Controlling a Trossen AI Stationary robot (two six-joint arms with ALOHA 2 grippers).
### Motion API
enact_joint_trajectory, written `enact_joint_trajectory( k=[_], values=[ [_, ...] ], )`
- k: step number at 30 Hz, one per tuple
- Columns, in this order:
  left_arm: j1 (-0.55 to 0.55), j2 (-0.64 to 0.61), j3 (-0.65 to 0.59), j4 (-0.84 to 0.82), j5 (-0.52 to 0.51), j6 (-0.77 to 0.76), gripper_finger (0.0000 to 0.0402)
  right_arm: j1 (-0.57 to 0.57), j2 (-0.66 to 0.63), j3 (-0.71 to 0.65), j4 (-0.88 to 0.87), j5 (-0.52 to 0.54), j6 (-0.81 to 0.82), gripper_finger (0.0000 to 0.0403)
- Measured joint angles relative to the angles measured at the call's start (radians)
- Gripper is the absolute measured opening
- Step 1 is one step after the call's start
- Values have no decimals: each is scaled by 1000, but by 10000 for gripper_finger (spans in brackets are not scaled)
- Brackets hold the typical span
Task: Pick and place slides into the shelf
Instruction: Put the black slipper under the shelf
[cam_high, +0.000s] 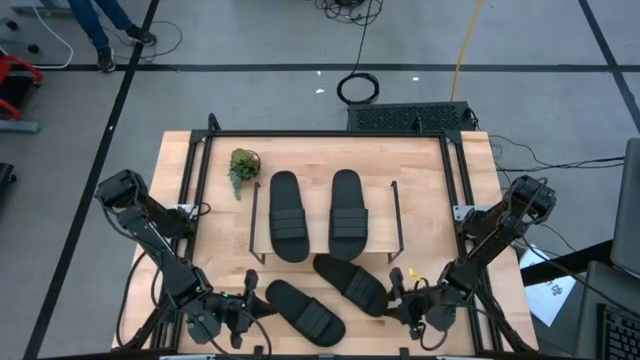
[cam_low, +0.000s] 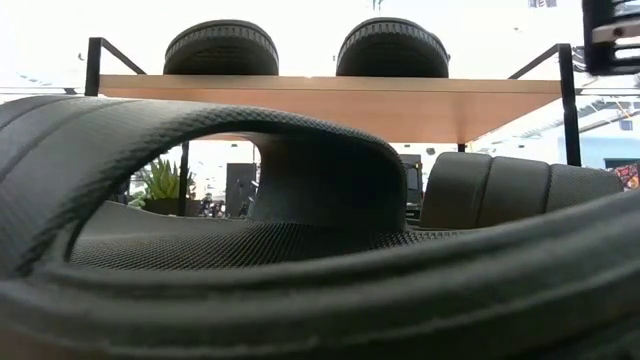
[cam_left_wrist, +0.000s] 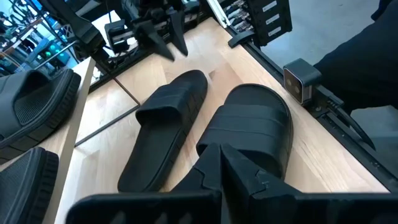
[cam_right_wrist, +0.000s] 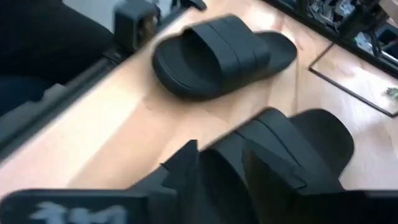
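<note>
Two black slides (cam_high: 285, 215) (cam_high: 347, 210) lie sole-down side by side on the shelf's wood top (cam_high: 315, 165); in the low view they sit on the plank (cam_low: 330, 100). The other two rest flat on the table in front of the shelf, one nearer the left (cam_high: 305, 310) (cam_left_wrist: 249, 134) and one nearer the right (cam_high: 350, 283) (cam_right_wrist: 292, 143). My left gripper (cam_high: 247, 303) (cam_left_wrist: 229, 165) is shut, raised beside the left slide's end. My right gripper (cam_high: 400, 297) (cam_right_wrist: 221, 165) is open, just above the right slide's end, apart from it in the left wrist view.
A small potted plant (cam_high: 243, 168) stands on the table left of the shelf. The shelf's thin black wire side frames (cam_high: 255, 225) (cam_high: 397, 220) rise close behind the two slides on the table. A small camera block (cam_left_wrist: 298, 78) sits at the near edge.
</note>
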Motion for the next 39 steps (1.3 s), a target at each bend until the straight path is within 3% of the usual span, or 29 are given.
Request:
enact_joint_trajectory(
  k=[6,12,17,25,36,39],
  values=[
    [0,0,0,0,0,-14,15,-32,0,2,-86,-1,23,187],
    [0,0,0,-2,0,-21,18,-41,15,2,-70,33,-48,219],
    [0,0,0,-17,0,-21,3,-70,98,25,-65,8,-71,222],
    [0,0,0,-16,0,-26,18,-76,232,128,-67,199,-214,222],
    [0,0,0,-20,0,-29,2,-91,246,138,-71,304,-219,220],
    [0,0,0,-20,0,-35,7,-110,246,138,-71,283,-215,219]
  ],
)
